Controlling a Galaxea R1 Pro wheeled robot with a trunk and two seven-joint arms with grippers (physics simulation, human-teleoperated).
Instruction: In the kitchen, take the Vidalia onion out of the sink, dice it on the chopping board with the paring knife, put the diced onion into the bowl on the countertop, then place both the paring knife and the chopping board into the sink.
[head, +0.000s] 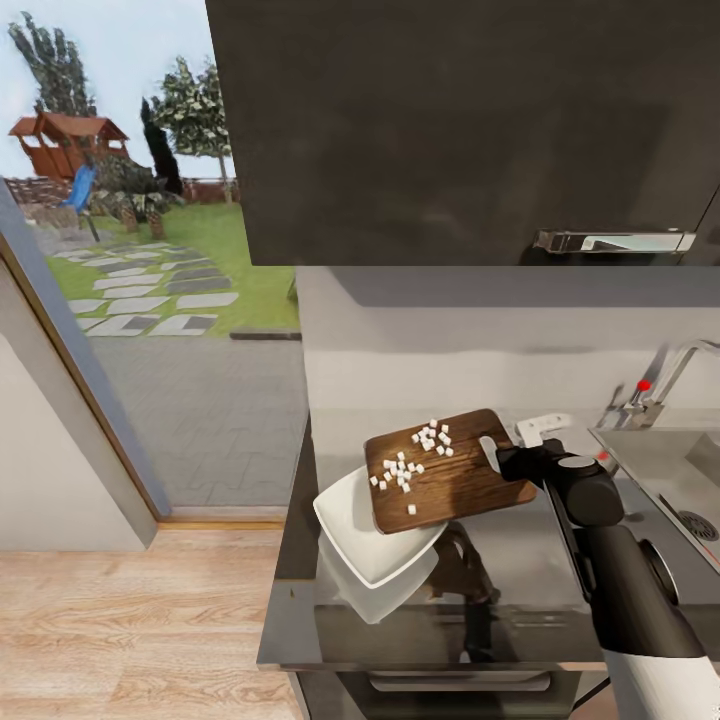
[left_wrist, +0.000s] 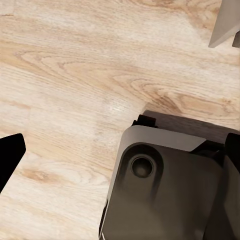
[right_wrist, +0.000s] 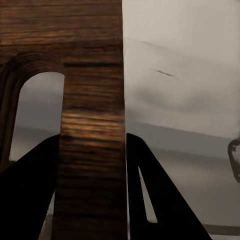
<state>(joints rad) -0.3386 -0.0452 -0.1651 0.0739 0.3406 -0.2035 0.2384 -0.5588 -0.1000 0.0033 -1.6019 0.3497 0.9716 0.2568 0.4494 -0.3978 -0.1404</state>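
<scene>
Brown board (head: 447, 470) hangs over the countertop (head: 545, 555), clamped at its handle end by the right gripper (head: 508, 452); its long axis slopes left and down to the bowl (head: 362, 535), whose rim lies under the low corner. White dice (head: 410, 462) sit on the board's left half. Left gripper (left_wrist: 10, 157) faces floor, its grip unclear. Right and farther lies the sink (head: 670, 470); a window is far left.

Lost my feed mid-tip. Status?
Right gripper shut on chopping board, tilted over bowl. Diced onion on board. Left gripper: cannot tell.
</scene>
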